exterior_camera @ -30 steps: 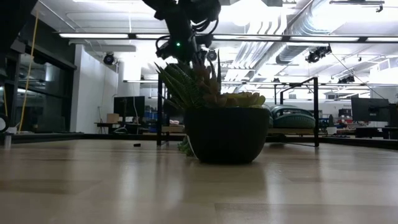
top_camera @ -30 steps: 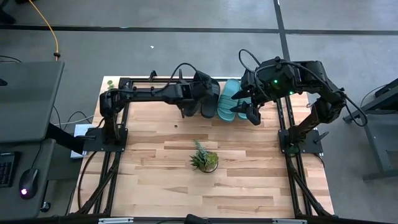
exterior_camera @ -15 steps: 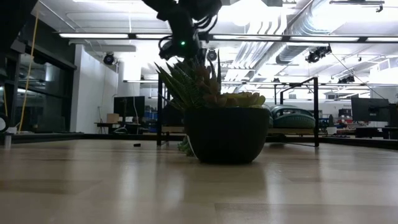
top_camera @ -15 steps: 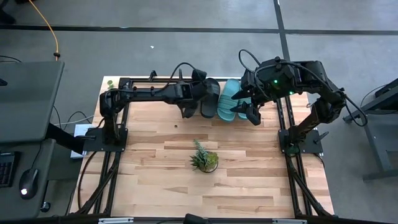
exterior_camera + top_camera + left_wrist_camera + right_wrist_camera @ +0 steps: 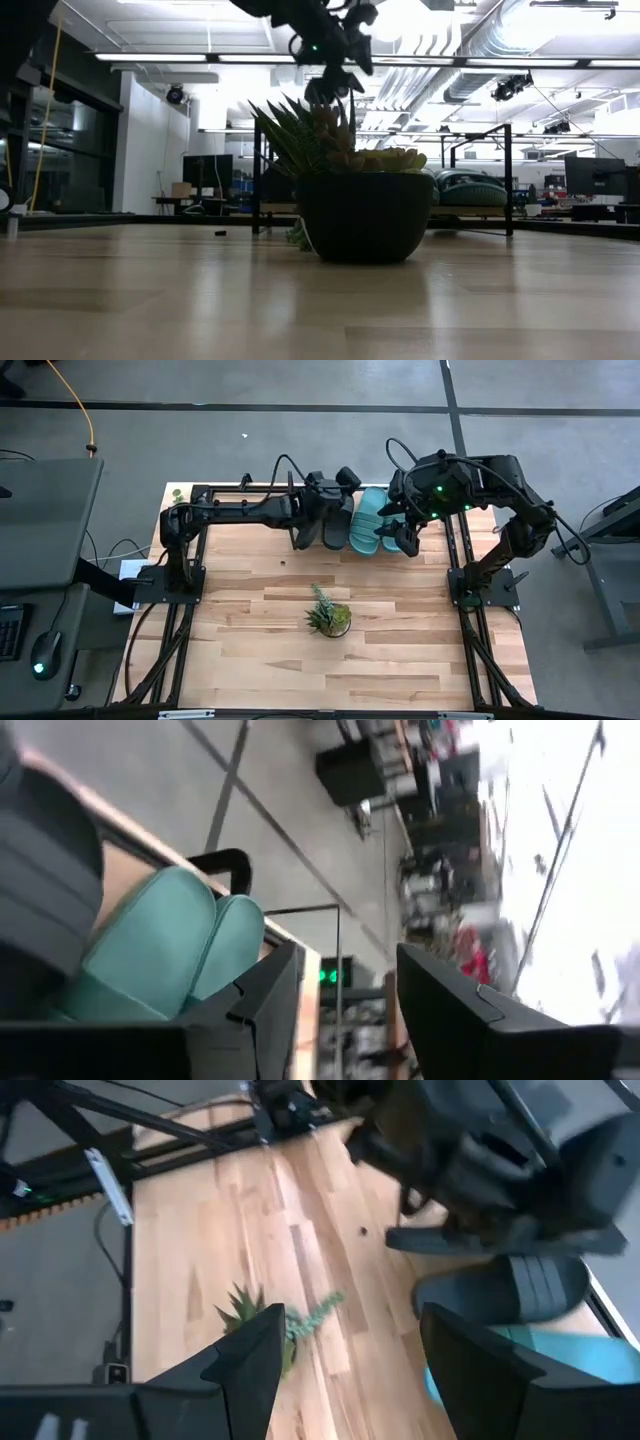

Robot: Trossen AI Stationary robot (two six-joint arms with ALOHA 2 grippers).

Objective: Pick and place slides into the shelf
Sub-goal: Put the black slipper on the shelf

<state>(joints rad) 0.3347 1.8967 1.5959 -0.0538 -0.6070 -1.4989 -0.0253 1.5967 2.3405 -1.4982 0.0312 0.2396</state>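
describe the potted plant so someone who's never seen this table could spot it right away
Start at the wooden table; the slides sit in a row at its far edge. The potted plant stands alone near the table's middle, the only spiky green thing in a dark round pot.

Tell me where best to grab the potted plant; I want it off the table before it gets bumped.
Take the potted plant by the dark round pot, pinching across its rim or sides. Come from above or the side, staying low: the spiky leaves fan upward and outward, leaving nothing firm higher up.
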